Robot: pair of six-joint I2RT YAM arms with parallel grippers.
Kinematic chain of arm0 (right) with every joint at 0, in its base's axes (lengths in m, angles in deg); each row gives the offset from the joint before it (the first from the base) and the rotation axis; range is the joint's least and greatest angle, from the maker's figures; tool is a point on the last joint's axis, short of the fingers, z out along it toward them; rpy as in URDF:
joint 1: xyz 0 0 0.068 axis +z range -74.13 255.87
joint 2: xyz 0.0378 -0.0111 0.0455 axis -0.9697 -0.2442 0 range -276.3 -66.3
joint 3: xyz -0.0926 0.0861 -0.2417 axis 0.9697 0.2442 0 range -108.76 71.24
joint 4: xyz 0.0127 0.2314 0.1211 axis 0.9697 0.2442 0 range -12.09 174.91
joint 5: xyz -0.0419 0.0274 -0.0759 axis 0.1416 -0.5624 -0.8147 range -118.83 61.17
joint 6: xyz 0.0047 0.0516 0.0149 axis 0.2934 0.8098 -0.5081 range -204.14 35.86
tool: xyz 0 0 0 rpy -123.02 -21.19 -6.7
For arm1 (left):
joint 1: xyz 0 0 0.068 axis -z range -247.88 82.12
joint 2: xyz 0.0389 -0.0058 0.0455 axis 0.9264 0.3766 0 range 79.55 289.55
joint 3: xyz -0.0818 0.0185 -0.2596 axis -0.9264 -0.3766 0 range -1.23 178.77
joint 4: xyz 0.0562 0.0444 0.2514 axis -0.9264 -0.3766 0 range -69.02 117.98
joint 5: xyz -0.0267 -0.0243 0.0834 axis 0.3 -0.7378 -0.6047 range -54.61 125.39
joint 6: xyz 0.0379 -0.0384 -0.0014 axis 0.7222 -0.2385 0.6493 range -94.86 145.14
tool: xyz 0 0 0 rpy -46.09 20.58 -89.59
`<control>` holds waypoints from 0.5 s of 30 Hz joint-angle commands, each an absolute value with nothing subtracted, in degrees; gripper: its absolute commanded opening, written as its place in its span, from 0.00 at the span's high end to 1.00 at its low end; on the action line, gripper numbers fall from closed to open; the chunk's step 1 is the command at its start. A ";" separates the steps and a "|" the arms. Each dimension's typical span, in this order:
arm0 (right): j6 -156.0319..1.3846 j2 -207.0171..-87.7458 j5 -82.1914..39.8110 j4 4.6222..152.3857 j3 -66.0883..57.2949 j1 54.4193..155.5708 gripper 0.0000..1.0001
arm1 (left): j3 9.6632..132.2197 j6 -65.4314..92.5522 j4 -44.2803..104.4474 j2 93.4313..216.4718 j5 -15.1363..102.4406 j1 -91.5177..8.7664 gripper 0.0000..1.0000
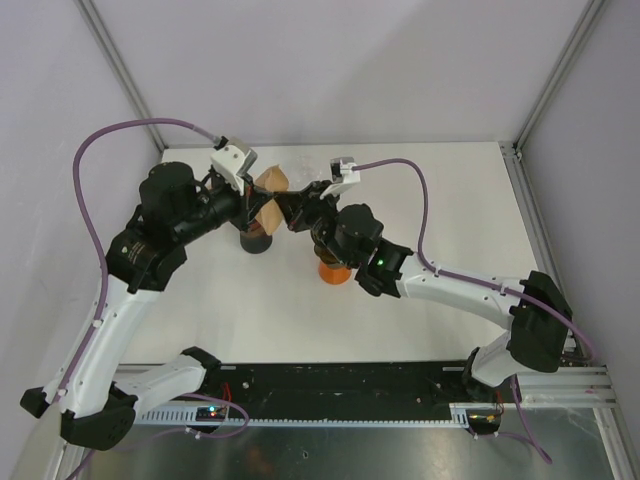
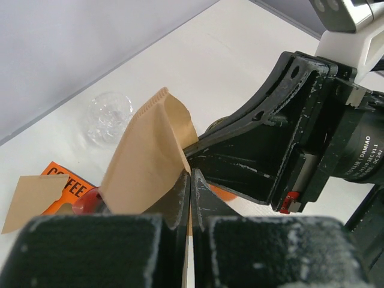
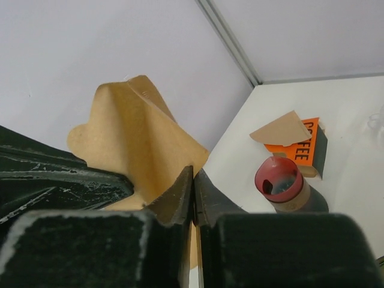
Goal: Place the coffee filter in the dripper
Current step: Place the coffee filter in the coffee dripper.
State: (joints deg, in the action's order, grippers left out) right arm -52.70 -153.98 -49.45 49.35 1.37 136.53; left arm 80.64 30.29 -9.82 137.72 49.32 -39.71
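Note:
A brown paper coffee filter [image 1: 271,182] hangs in the air between my two grippers, at the back middle of the table. My left gripper [image 1: 262,208] is shut on its lower edge, and the left wrist view shows the jaws [image 2: 191,177] pinching the filter [image 2: 150,156]. My right gripper [image 1: 288,212] is shut on the opposite flap, and the right wrist view shows the jaws [image 3: 193,174] pinching the filter [image 3: 132,138]. The filter is partly spread open. An orange round object [image 1: 333,272], possibly the dripper, sits under my right arm and is mostly hidden.
A brown cylinder with a red top [image 3: 279,180] stands below my left gripper [image 1: 256,240]. Behind it lies an orange COFFEE box [image 3: 307,144] with another filter [image 3: 282,129] sticking out. A clear glass piece [image 2: 109,114] lies near the back wall.

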 commanded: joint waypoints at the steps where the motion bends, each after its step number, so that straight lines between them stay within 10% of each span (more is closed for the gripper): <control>1: -56.09 -152.15 -52.95 51.69 -1.18 136.40 0.98 | 83.34 31.87 -7.96 137.64 49.36 -39.13 1.00; 15: -77.83 -145.21 -77.03 57.70 -1.18 141.34 1.00 | 85.55 35.68 -8.87 138.56 42.44 -39.13 1.00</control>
State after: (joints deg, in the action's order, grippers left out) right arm -70.34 -147.38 -68.25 56.65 1.24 140.62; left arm 82.58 32.47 -9.84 138.15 46.61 -39.60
